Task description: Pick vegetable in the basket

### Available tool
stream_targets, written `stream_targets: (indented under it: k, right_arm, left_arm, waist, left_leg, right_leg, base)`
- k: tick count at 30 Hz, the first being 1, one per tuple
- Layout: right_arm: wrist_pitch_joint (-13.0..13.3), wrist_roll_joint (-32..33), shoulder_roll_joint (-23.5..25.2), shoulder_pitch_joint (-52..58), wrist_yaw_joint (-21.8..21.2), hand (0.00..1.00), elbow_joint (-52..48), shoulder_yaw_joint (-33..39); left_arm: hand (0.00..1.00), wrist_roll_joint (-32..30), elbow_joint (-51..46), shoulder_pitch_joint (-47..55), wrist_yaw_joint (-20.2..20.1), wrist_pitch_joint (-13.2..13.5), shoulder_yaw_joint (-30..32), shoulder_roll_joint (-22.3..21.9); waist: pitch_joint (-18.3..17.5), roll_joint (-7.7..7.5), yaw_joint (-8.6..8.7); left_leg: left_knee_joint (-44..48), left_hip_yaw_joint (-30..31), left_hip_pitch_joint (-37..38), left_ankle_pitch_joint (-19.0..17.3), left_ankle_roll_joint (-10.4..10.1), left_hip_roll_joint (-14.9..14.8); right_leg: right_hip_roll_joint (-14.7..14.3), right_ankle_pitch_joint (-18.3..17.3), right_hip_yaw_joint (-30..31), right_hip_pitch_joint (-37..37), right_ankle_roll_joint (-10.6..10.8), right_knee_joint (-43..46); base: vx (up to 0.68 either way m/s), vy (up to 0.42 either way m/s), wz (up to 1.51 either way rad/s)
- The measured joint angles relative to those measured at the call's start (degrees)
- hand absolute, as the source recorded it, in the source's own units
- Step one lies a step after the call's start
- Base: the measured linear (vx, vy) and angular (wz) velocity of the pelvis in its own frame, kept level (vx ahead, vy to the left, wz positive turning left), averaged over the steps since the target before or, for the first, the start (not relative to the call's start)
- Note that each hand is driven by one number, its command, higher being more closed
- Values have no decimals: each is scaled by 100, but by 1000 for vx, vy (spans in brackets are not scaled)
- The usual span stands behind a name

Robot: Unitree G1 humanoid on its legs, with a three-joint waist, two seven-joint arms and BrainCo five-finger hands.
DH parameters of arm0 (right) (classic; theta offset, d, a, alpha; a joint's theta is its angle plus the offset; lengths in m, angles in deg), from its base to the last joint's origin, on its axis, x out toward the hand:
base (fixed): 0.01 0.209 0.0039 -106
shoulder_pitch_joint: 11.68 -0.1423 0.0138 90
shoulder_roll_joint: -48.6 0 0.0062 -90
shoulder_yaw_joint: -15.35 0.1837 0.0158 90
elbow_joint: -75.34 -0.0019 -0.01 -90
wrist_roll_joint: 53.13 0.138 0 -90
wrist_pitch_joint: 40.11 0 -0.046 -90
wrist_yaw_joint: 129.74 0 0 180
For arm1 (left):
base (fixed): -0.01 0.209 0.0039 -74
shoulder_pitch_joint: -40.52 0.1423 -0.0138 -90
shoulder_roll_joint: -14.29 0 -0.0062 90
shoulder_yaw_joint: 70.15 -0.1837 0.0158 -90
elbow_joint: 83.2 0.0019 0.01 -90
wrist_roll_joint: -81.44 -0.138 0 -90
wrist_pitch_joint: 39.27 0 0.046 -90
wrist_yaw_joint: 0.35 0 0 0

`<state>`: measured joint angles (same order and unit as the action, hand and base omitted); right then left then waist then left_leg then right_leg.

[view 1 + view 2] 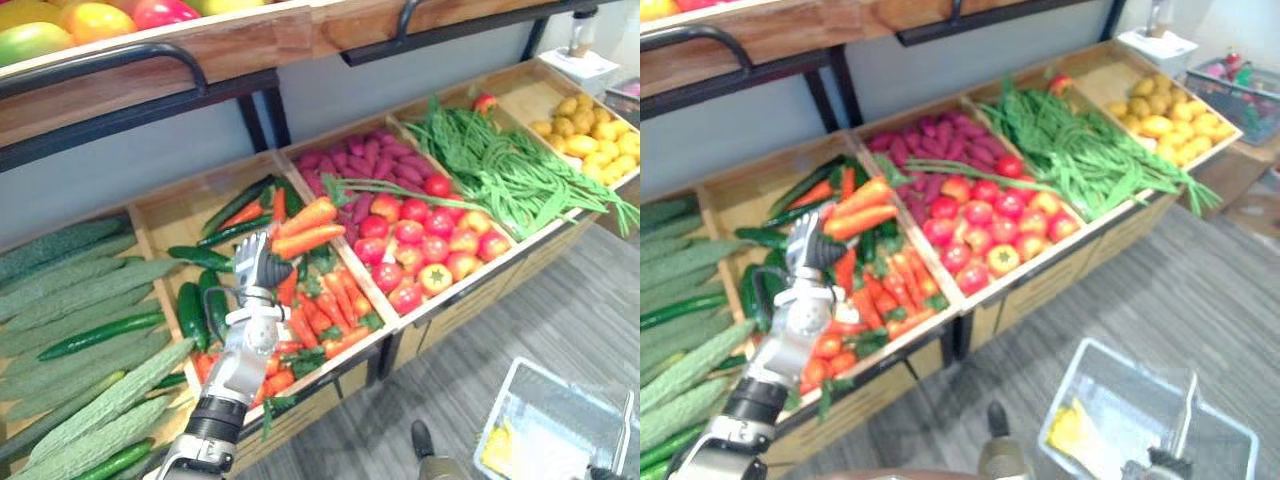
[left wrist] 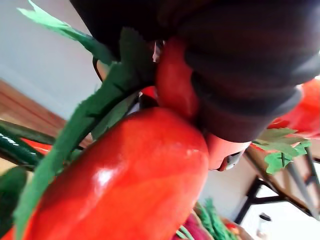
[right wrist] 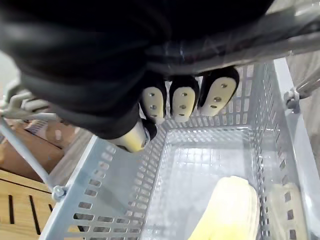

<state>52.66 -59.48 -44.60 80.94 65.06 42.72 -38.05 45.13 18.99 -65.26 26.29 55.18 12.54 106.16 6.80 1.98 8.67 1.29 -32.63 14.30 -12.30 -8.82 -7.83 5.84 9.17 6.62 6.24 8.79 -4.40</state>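
Note:
My left hand [image 1: 256, 264] lies in the wooden bin of carrots [image 1: 306, 240] and dark green cucumbers [image 1: 190, 312], fingers closed round two big orange carrots. Close up, a glossy orange-red carrot [image 2: 130, 175] with green leaves presses against the hand's dark cover [image 2: 240, 60]. Down at the lower right, a grey plastic basket [image 1: 520, 372] hangs over the floor, with a yellow vegetable [image 3: 230, 210] lying in it. My right hand [image 3: 182, 102] has its fingers curled round the basket's handle [image 3: 260, 42].
Pale green bitter gourds [image 1: 80, 300] fill the bin on the left. To the right are purple sweet potatoes [image 1: 350, 160], red tomatoes [image 1: 420, 240], green beans [image 1: 500, 170] and yellow potatoes [image 1: 590, 130]. A fruit shelf [image 1: 200, 50] overhangs the bins. Grey floor [image 1: 520, 320] lies in front.

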Motion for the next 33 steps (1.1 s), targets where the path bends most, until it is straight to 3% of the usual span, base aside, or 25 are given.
stream_targets:
  k: [14, 17, 23, 29, 33]
  right_arm:
    - [313, -399, -1469, -28, -649, 100, -1375, -1753]
    - [513, -490, -1732, -34, -800, 100, -1563, -2192]
    - [605, -511, -2331, -191, -1173, 100, -2339, -3553]
    - [1058, -509, -2846, -544, -1482, 100, -3211, -4624]
    - [1278, -506, -3177, -761, -1589, 100, -3645, -5210]
  left_arm:
    - [100, 7, -706, -224, -330, 755, -940, 853]
    - [100, 14, -874, -255, -456, 952, -1173, 999]
    - [100, 226, -1115, -372, -727, 1279, -1788, 1272]
    - [100, 694, -1396, -446, -1033, 1631, -2261, 1461]
    - [100, 924, -1443, -516, -1365, 1684, -2884, 1473]
  waist:
    - [-16, -151, 63]
    - [-16, -157, 48]
    - [-18, -155, -74]
    - [-30, -146, -107]
    - [-76, -125, -115]
  left_leg:
    - [58, -1122, 358, -192, -163, 23]
    - [102, -1389, 398, -234, -194, 28]
    - [298, -2076, 600, -374, -337, -39]
    - [607, -2665, 731, -538, -494, -222]
    - [854, -3132, 832, -558, -533, -371]
  right_leg:
    - [-417, 269, 1132, 288, -7, 5]
    - [-493, 323, 1344, 359, -9, 4]
    - [-789, 437, 1863, 409, -25, 1]
    - [-1104, 476, 2230, 454, -63, 1]
    - [-1329, 566, 2457, 463, -96, 24]
  base:
    - [-44, -68, -44]
    - [-13, -72, -42]
    - [-8, -60, -52]
    - [12, -38, -42]
    - [86, -2, -39]
